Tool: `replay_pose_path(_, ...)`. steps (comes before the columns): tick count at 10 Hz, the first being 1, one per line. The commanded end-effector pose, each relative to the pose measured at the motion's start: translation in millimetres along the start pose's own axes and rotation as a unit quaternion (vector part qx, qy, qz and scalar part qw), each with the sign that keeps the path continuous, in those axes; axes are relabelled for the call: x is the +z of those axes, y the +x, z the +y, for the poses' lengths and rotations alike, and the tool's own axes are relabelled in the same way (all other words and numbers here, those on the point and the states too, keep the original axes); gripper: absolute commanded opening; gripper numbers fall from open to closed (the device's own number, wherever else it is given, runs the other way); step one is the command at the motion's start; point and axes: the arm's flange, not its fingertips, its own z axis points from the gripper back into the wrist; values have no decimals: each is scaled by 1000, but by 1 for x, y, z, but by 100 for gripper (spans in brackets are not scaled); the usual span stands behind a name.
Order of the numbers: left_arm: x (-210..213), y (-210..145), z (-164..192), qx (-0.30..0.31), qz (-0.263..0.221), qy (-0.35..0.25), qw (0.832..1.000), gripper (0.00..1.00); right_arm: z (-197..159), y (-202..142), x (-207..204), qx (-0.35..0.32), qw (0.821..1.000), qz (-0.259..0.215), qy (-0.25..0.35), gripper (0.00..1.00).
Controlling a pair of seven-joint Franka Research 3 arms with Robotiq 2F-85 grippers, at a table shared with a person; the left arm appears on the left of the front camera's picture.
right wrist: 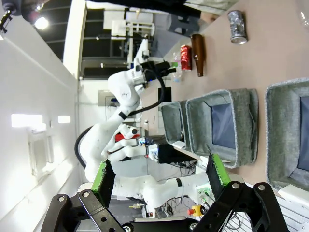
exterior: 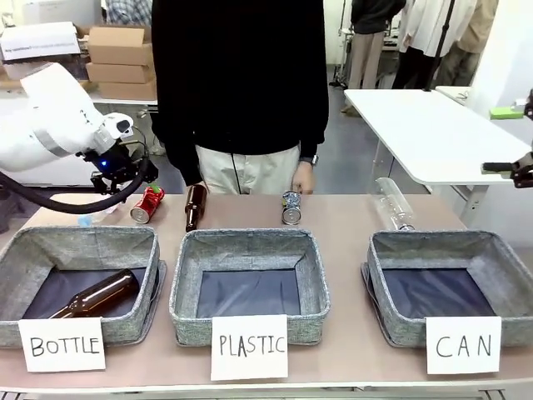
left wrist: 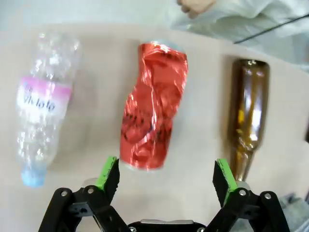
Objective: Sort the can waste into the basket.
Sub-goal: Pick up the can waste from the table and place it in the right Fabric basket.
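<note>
A crushed shiny red can [left wrist: 154, 104] lies on the table at the far left, just ahead of my left gripper [left wrist: 165, 176], whose green-padded fingers stand open with nothing between them. From the front, that gripper [exterior: 137, 177] hovers right above the red can [exterior: 147, 205]. The silver can [exterior: 291, 208] lies behind the middle basket, with a person's hand [exterior: 302, 177] just over it. The basket carded CAN [exterior: 433, 240] sits at the front right with nothing in it. My right gripper [right wrist: 159, 181] is open in the air; it shows at the right edge [exterior: 501, 168].
A brown bottle [exterior: 194, 207] lies beside the red can, and a clear plastic bottle [left wrist: 43, 101] on its other side. Another clear bottle [exterior: 393, 202] lies behind the CAN basket. The BOTTLE basket [exterior: 83, 237] holds a brown bottle [exterior: 96, 296]. The PLASTIC basket [exterior: 248, 242] is in the middle.
</note>
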Motion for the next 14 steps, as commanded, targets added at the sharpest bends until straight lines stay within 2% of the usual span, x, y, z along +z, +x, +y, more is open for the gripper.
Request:
replay_pose_path(1,-20,28,-10,-11,26,42,999,100,-1,2,0,12,1000,2,6,100)
replay_pose_path(2,-36,36,-10,-8,31,60,998,100,-1,2,0,12,1000,2,6,100)
replay_pose_path(4,-55,39,-12,-31,39,54,997,100,-1,2,0,12,1000,2,6,100)
replay_pose_path(6,-68,39,-11,-21,46,63,997,100,-1,2,0,12,1000,2,6,100)
replay_pose_path(7,-68,40,-9,-19,36,61,997,81,-1,2,0,12,1000,2,6,100)
replay_pose_path(8,-67,40,-10,-8,38,58,998,42,-1,2,0,12,1000,2,6,100)
replay_pose_path(9,-68,40,-9,-8,43,55,998,24,-1,2,0,12,1000,2,6,100)
replay_pose_path(10,-69,40,-10,-9,44,53,998,0,-1,2,0,12,1000,2,6,100)
replay_pose_path(12,-70,40,-10,-10,46,54,997,0,-1,2,0,12,1000,2,6,100)
replay_pose_path(13,-70,41,-10,-9,42,55,998,4,-1,2,0,12,1000,2,6,100)
replay_pose_path(14,-68,41,-9,-6,39,53,998,0,-1,2,0,12,1000,2,6,100)
